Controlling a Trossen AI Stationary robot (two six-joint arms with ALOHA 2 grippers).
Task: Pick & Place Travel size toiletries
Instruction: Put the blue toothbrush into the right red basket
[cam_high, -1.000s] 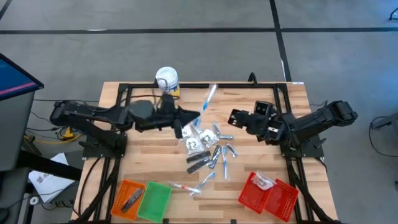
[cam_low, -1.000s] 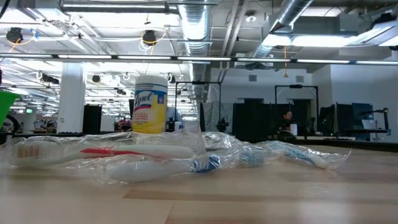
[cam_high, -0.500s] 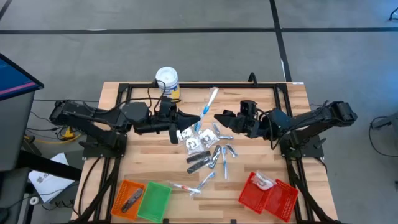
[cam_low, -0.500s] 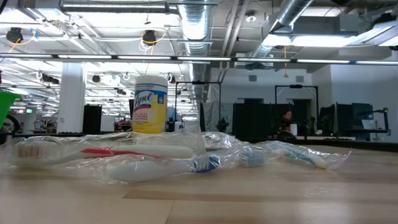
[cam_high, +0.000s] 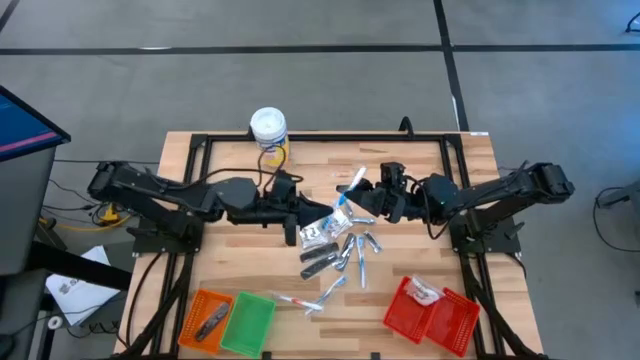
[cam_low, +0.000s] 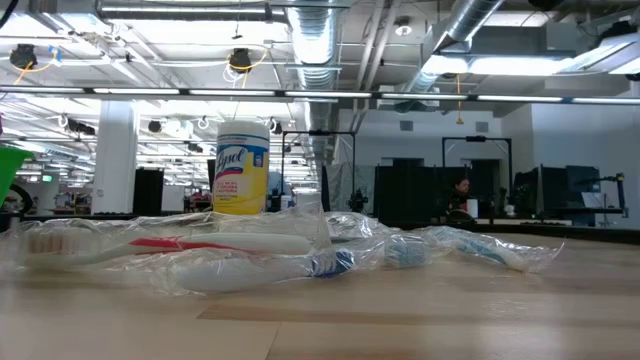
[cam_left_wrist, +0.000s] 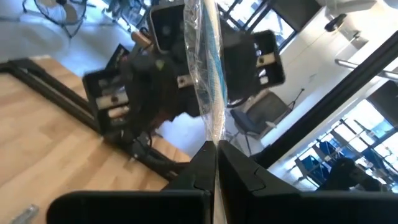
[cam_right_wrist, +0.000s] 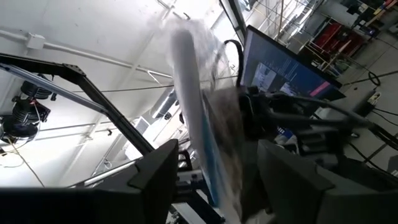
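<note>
Between left gripper (cam_high: 322, 222) and right gripper (cam_high: 362, 200), wrapped toothbrush (cam_high: 350, 190).

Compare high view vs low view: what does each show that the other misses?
High view only: both arms meeting mid-table, the left tool shut on a wrapped toothbrush, the right tool open around it; the pile of toiletries; the orange basket, green basket and red basket.
Low view only: bagged toothbrushes up close, the room behind, a person far back. No arms.
Both: the yellow canister and the wooden table.
</note>
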